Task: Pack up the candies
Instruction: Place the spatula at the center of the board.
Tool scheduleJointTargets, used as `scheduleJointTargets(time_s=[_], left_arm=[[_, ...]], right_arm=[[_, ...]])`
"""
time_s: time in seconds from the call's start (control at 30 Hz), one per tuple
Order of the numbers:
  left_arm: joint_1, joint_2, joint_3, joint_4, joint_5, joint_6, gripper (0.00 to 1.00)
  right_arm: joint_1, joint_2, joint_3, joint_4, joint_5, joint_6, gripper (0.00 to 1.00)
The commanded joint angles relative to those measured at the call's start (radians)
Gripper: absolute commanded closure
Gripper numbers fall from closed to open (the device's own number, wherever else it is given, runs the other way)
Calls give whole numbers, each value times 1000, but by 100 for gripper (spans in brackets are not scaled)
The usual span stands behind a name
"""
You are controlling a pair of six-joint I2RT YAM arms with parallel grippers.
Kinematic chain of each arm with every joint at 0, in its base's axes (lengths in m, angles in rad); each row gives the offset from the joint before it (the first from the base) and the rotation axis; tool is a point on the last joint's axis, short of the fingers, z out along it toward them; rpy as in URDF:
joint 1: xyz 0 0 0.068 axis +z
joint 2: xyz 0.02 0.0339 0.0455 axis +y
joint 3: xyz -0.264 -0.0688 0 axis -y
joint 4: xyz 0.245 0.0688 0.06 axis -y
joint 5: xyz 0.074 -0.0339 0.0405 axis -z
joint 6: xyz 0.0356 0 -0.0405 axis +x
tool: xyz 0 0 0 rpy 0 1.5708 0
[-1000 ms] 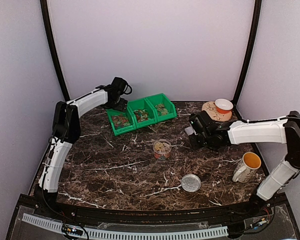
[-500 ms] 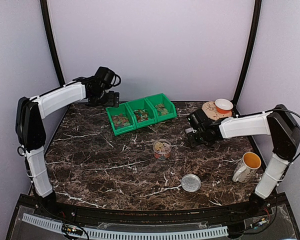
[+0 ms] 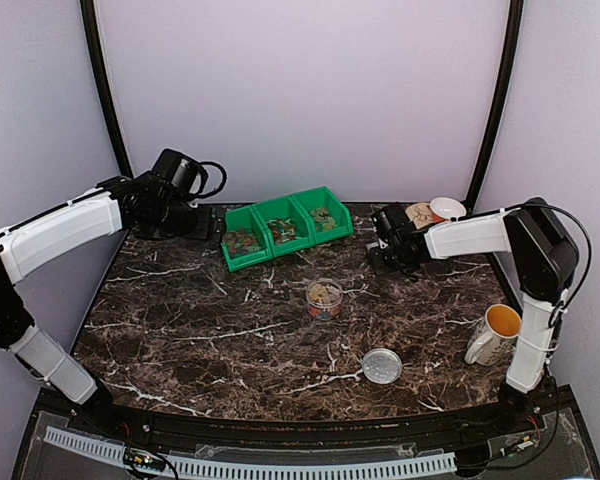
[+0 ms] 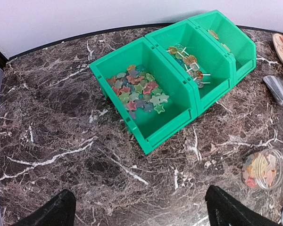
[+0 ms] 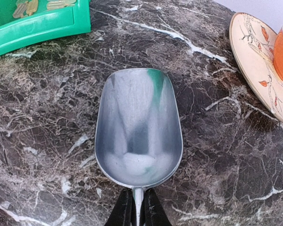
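The candies (image 4: 139, 92) are small coloured stars lying in the left green bin (image 4: 172, 125); more candies (image 4: 191, 63) lie in the middle bin and a few in the far bin. A clear jar (image 3: 324, 297) holds some candies (image 4: 263, 168). My left gripper (image 4: 141, 211) is open over bare table in front of the bins, its fingertips (image 4: 56, 209) far apart. My right gripper (image 5: 137, 209) is shut on the handle of an empty metal scoop (image 5: 139, 127), which hangs low over the table right of the bins.
Three green bins (image 3: 283, 228) stand in a row at the back. The jar's grey lid (image 3: 382, 365) lies near the front. A mug (image 3: 495, 333) stands at the right. A saucer (image 5: 254, 61) with an orange cup (image 3: 447, 209) sits at the back right.
My left arm has swung left and up, away from the bins. My right arm has carried the scoop toward the back, nearer the bins.
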Motion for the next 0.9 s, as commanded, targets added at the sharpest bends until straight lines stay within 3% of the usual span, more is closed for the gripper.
scheduleJointTargets(time_s=[0.0, 0.23, 0.33, 0.87], left_arm=[[-2, -103, -95, -3, 67, 76, 1], [-3, -237, -330, 236, 7, 125, 1], [-4, -223, -318, 208, -45, 137, 1], [-3, -222, -322, 208, -44, 133, 1]], right_arm=[[-17, 29, 30, 8, -23, -13, 91], [-21, 41, 6, 14, -52, 13, 89], [-21, 39, -14, 23, -71, 23, 89], [-21, 21, -77, 40, -84, 29, 84]])
